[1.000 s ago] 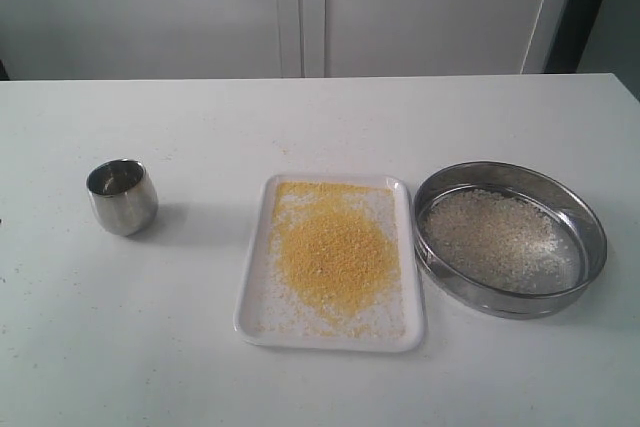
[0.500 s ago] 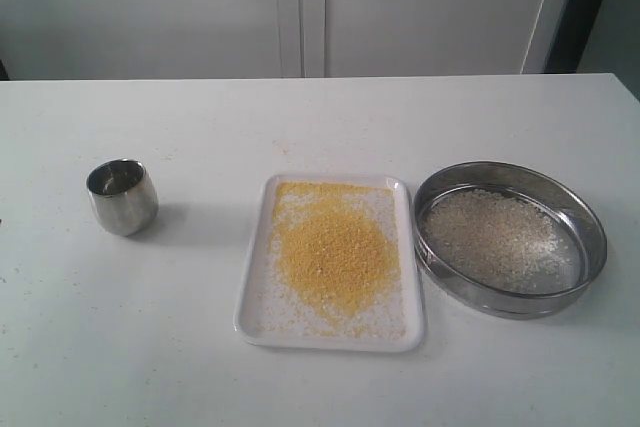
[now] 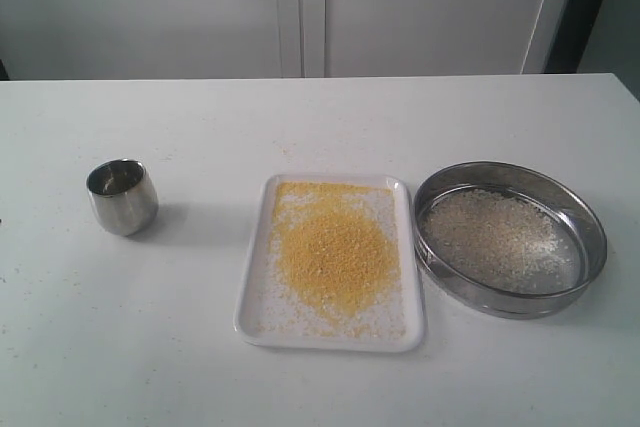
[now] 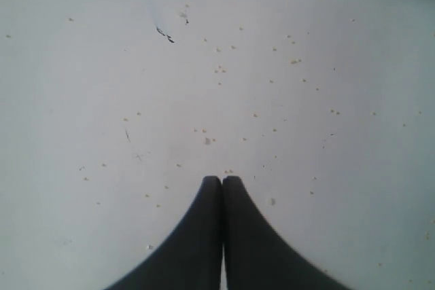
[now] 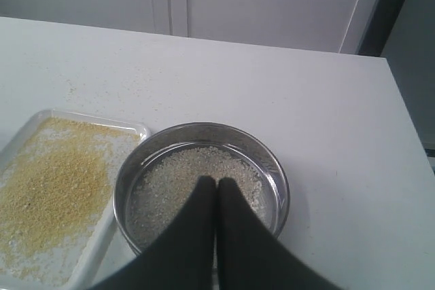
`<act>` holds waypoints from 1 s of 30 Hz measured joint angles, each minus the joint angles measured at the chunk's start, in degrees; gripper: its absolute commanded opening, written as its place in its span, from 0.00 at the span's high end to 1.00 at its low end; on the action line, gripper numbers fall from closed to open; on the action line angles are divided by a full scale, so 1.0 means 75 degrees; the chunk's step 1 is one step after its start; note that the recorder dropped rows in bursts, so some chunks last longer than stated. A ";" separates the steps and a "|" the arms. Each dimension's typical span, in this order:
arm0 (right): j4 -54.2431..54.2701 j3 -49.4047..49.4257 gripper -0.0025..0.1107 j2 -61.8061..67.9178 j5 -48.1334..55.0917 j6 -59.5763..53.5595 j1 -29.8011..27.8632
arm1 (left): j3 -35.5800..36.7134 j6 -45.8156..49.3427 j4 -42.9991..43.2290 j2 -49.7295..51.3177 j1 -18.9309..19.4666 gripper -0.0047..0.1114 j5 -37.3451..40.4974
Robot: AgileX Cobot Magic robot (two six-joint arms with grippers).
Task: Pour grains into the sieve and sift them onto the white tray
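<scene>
The white tray [image 3: 252, 307] lies mid-table with a heap of fine yellow grains [image 3: 335, 257] on it. Right beside it the round steel sieve [image 3: 590, 237] stands on the table, whitish rice-like grains [image 3: 495, 237] spread over its mesh. Neither arm shows in the exterior view. In the right wrist view my right gripper [image 5: 217, 181] is shut and empty, held up short of the sieve [image 5: 268, 157], the tray [image 5: 20, 134] to one side. My left gripper [image 4: 221, 179] is shut and empty over bare table speckled with stray grains [image 4: 221, 69].
A small rounded steel cup [image 3: 122, 197] stands upright at the left of the table. The white tabletop [image 3: 400, 117] reaches back to a pale wall. In the right wrist view the table's edge [image 5: 408, 134] runs well beyond the sieve.
</scene>
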 measured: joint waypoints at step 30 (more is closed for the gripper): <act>0.0000 0.2461 0.98 -0.3689 -0.0238 0.0000 0.0000 | 0.0000 0.0000 0.0000 0.0000 0.0000 0.96 0.0000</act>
